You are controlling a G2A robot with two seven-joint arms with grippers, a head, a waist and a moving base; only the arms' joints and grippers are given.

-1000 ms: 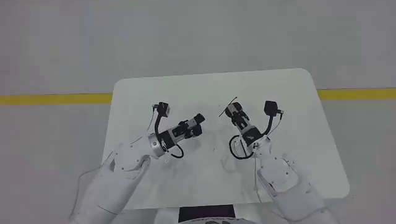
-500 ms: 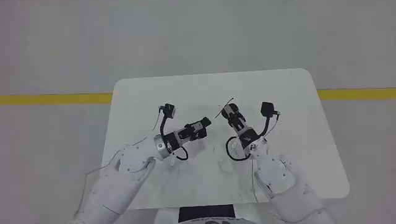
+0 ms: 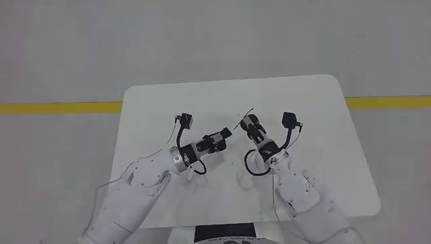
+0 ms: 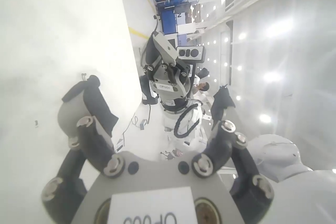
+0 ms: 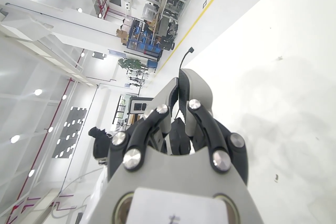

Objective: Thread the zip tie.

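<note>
top view: both arms are up off the white surface [image 3: 310,96], tips turned toward each other over its middle. right gripper [image 3: 248,123] carries the zip tie [image 3: 246,113]. left gripper [image 3: 221,135] sits near the right gripper, not touching it, with nothing in it.

right wrist view: right jaws are pressed together on the strap, pinching it edge-on. a short free length curves out past the right gripper's tips and ends in the small square head [image 5: 190,50], which is clear of everything. a bit more strap shows behind the tips, inside the right gripper. can't tell whether that is slack or the tail end.

left wrist view: left jaws stand wide apart and empty, aimed toward the right gripper and short of it.

read on why: the right gripper looks to be acting as the fixture. it holds the tie in the air so the head is exposed and reachable from the side. lying flat on the surface below the right gripper, the tie would be hard to get a tip under. the left jaws are presumably spread to take a free end next to the right gripper.

step in hand looks like the approach for a second grasp before threading. no closed loop is visible, and the tail is not through the head as far as can be seen.

risk: the strap is thin and springy, so a small grip offset at the right gripper swings the head a lot. alignment will likely be fussy.
</note>
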